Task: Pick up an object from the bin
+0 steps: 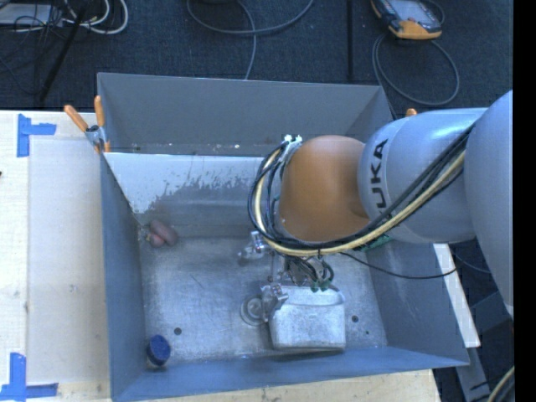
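Observation:
My gripper [276,296] is low in the bin, near the front middle, under the arm's orange cover. It sits at the upper left corner of a pale grey rectangular block [308,323] that lies flat on the bin floor. Whether it touches the block is hidden by the wrist. A small grey ring-shaped thing [250,311] lies on the floor just left of the gripper.
A small pinkish-brown lump [161,234] rests against the left wall farther back. A dark blue round cap [157,349] sits in the front left corner. The arm and its cables cover the bin's right middle.

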Motion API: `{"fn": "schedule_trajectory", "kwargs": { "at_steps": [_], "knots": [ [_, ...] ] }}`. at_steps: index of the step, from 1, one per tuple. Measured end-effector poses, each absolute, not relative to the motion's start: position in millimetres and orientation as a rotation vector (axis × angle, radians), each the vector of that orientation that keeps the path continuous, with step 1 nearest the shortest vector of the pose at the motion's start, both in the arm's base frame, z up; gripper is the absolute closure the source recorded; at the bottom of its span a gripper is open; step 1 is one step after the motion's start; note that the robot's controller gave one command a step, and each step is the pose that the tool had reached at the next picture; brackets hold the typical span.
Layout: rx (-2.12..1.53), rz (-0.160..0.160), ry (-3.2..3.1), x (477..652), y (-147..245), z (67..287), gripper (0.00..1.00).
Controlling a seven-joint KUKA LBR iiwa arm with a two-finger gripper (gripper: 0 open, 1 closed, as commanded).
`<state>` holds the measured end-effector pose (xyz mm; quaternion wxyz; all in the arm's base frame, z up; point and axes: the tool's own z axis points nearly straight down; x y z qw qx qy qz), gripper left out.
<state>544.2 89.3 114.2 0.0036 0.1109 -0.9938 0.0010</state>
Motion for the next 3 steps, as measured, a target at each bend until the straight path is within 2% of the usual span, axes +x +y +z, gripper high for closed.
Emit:
{"fn": "schedule_trajectory", "kwargs": {
  "at_steps": [1,2,3],
  "knots": [
    [0.436,-0.002,-3.112,540.0,66.3,72.0,0.00],
    [0.840,-0.003,-3.027,516.6,126.8,73.8,0.00],
    [0.948,0.004,-2.996,484.9,62.8,145.9,0.00]
  ]
}}
